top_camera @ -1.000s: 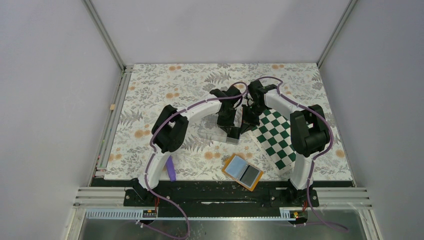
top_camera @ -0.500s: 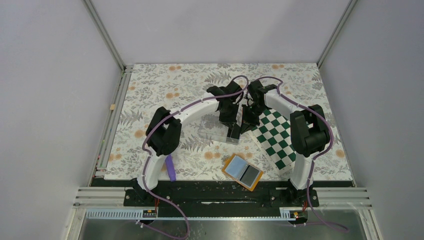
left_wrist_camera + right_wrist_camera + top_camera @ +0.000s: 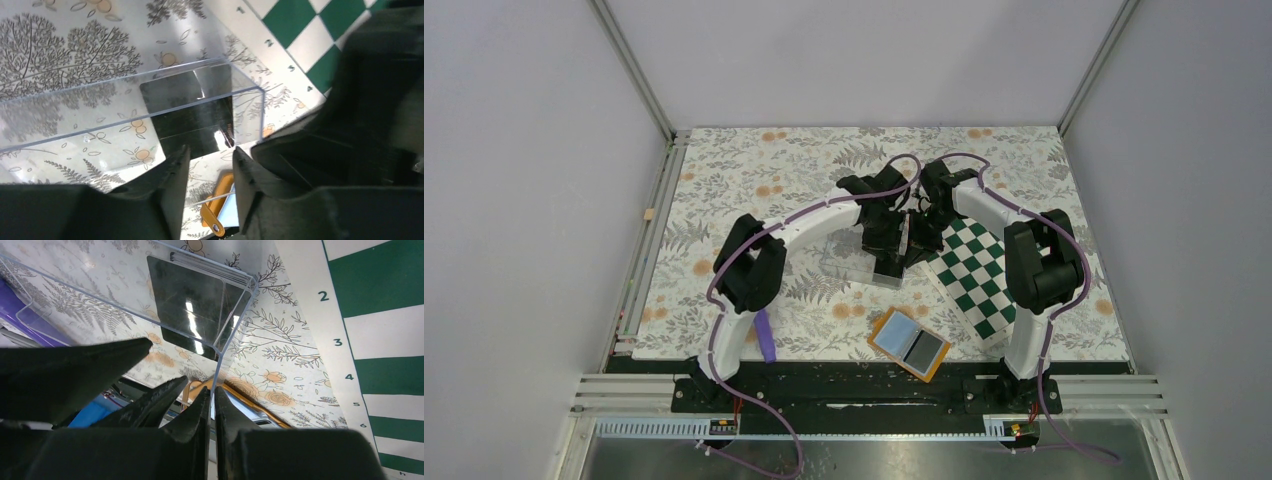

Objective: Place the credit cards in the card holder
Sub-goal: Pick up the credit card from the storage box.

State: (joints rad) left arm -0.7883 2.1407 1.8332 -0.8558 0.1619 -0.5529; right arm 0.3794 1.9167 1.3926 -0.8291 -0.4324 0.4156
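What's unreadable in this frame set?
- Card count: credit cards stacked in the clear box; the arms cover them in the top view, and the edges are too fine in the wrist views.
- Right gripper: pinching the box wall or not; its own fingertips hide contact in the right wrist view.
- Card holder: dark right half, card or lining; too small in the top view.

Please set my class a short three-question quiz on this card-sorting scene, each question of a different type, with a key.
1. True or false: the orange card holder lies open.
2. Where are the dark credit cards stacked? A) on the chessboard mat B) at one end of the clear plastic box C) on the bare floral tablecloth
3. Fill in: the left gripper has its fingers ____ (open/shut).
Key: 1 true; 2 B; 3 open.
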